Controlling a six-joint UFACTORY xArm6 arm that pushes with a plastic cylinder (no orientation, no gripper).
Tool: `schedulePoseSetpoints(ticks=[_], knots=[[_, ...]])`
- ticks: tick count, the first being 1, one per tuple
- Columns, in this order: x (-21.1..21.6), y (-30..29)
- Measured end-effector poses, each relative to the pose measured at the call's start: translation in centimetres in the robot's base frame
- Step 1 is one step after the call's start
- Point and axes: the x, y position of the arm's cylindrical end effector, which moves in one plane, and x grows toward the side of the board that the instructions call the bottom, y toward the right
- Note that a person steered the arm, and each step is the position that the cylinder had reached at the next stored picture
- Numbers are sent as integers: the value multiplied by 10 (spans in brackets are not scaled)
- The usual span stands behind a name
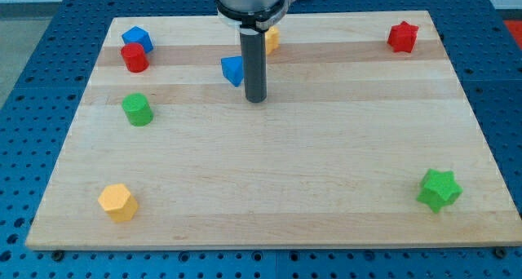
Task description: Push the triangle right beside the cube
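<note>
I see a light wooden board [269, 197] lying on a blue perforated base plate [33, 42]. A red cylindrical block [134, 58] sits near the board's top-left corner. A green cylindrical block [137, 109] stands below it, apart from it, along the view's left side. A yellow hexagonal block [117, 202] rests near the bottom-left corner. A green star-shaped block [439, 189] rests near the bottom-right corner. A red star-shaped block [402, 37] sits near the top-right corner. A yellow block [272, 39] lies near the top edge at centre; it is partly hidden, so I cannot determine its shape.
</note>
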Motion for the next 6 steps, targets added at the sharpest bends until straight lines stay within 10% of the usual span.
schedulePoseSetpoints(ticks=[3, 6], knots=[[-108, -68], [-112, -105]])
